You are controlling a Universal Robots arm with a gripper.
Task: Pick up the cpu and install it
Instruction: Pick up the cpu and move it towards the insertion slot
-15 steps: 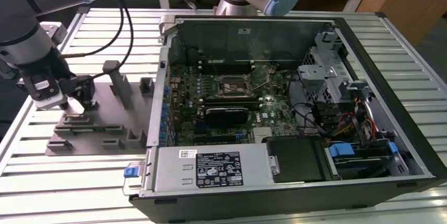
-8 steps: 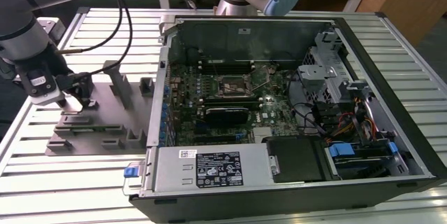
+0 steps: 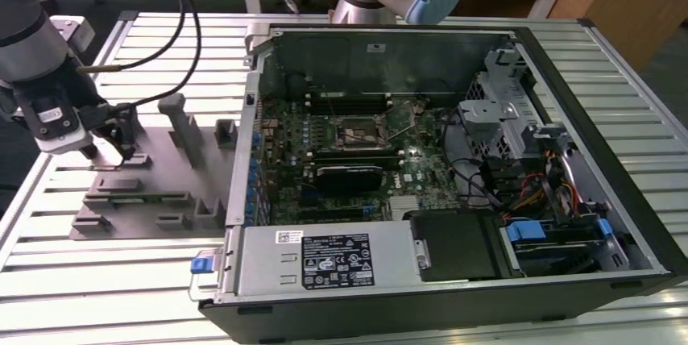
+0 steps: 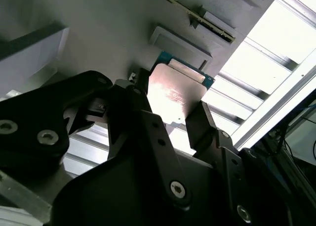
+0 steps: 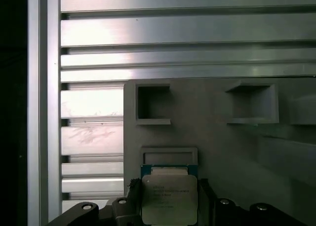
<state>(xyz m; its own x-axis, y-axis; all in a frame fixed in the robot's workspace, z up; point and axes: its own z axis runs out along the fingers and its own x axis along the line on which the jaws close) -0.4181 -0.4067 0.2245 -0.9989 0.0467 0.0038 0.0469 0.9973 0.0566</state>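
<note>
end effector (image 4: pixel 172 107) points down, clamping cpu (image 4: pixel 178 93) above grey holder (image 3: pixel 161 169).

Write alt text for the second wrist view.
The claw grips the cpu by two opposite edges, its silvery top facing the camera. Behind it lie the grey holder block and the slatted metal table.

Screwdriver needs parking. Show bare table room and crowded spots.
Bare slats fill the exterior view's lower left, bordered by the grey fixture and the computer case. Crowded: inside the case, and over the fixture where the gripper holds the cpu.
</note>
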